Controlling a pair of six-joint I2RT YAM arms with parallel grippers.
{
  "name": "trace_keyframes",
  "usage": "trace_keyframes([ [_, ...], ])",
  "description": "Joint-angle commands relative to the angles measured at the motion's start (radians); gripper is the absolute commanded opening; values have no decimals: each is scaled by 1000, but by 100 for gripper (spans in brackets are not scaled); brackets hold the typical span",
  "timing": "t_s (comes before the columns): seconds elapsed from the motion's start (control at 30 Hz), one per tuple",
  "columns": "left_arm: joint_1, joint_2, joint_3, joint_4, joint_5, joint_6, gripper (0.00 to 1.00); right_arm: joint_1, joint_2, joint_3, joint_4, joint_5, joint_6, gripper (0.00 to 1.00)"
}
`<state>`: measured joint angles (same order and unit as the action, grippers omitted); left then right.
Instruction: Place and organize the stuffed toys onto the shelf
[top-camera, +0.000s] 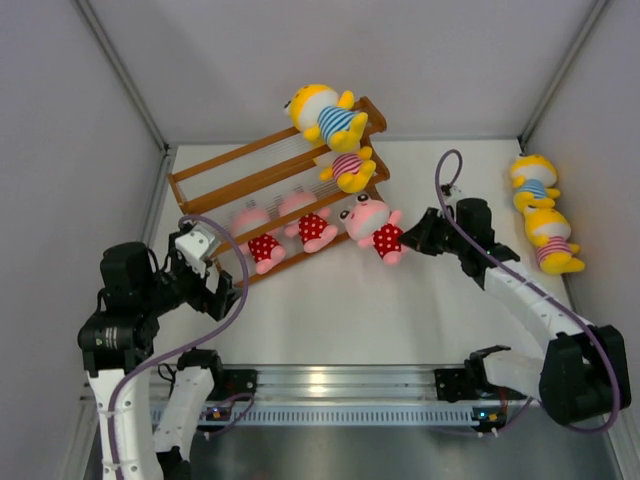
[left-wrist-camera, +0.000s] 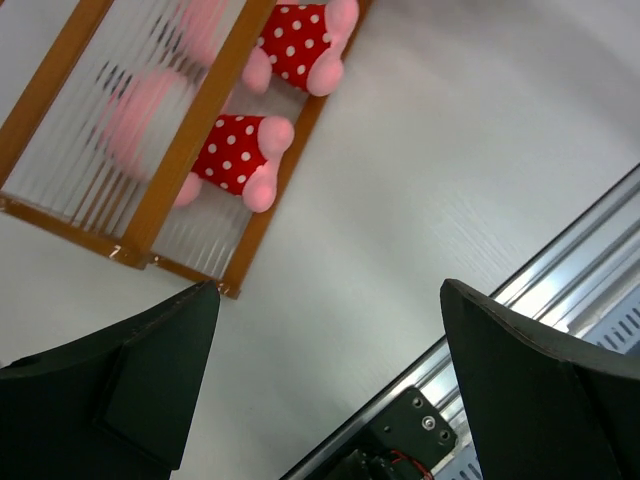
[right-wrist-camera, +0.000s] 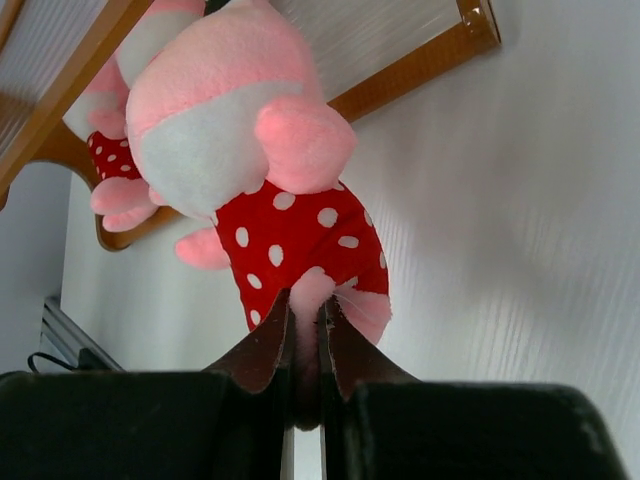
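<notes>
L arm (top-camera: 128, 300) folded near its base, L gripper (left-wrist-camera: 330, 292) w/ jaws wide apart. R arm (top-camera: 520, 290) stretched fwd, R gripper (right-wrist-camera: 305, 322) pinched onto pink toy (right-wrist-camera: 290, 235).

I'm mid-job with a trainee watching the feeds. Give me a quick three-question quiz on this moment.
1. What does the right gripper clamp?
A) a shelf bar
B) a foot of the pink toy in the red dotted outfit
C) nothing
2. True or false: the left gripper holds a yellow toy.
3. How many yellow toys lie on the table, off the shelf?

Key:
1. B
2. False: its jaws stand open and empty.
3. Two, at the right: one in blue-white stripes, one in pink-white stripes.
</notes>
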<state>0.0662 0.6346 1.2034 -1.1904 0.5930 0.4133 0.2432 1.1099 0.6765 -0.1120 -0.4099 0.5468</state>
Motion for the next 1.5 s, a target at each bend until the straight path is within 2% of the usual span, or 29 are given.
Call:
trace_keyframes([
  [0.0, 10, -4, 5, 3, 205, -16, 98, 21, 76, 81, 181, 29, 39, 0],
  [0.1, 14, -9, 2, 6, 209, -19, 98, 25, 145, 100, 244, 51, 65, 0],
  [0.3, 23, -26, -14, 6, 309, 18, 98, 36, 277, 127, 391, 108, 140, 0],
  [0.53, 32, -29, -25, 6, 315, 35, 98, 96, 480, 231, 459, 151, 159, 0],
  [0.77, 32, -30, -28, 5, 321, 39, 98, 100, 577, 247, 569, 203, 271, 0],
  [1.0, 35, -27, -25, 6, 320, 39, 98, 110, 688, 305, 569, 139, 269, 2],
  [1.1, 34, -27, -25, 6, 317, 36, 98, 105, 668, 313, 497, 128, 230, 40],
  [1.17, 35, -27, -25, 5, 315, 35, 98, 100, 576, 260, 464, 150, 214, 66],
  [1.23, 35, -26, -25, 5, 315, 38, 98, 97, 449, 226, 401, 245, 170, 83],
  [1.27, 35, -27, -25, 6, 315, 38, 98, 93, 408, 219, 341, 288, 147, 97],
  [1.37, 37, -23, -27, 5, 314, 41, 98, 58, 283, 267, 59, 492, 62, 99],
  [1.4, 37, -23, -27, 6, 315, 39, 98, 38, 263, 285, -81, 590, 42, 99],
  [1.43, 37, -24, -28, 6, 314, 39, 98, -22, 231, 317, -141, 662, 44, 99],
  [1.47, 37, -24, -28, 6, 314, 39, 98, -65, 217, 328, -190, 663, 44, 99],
])
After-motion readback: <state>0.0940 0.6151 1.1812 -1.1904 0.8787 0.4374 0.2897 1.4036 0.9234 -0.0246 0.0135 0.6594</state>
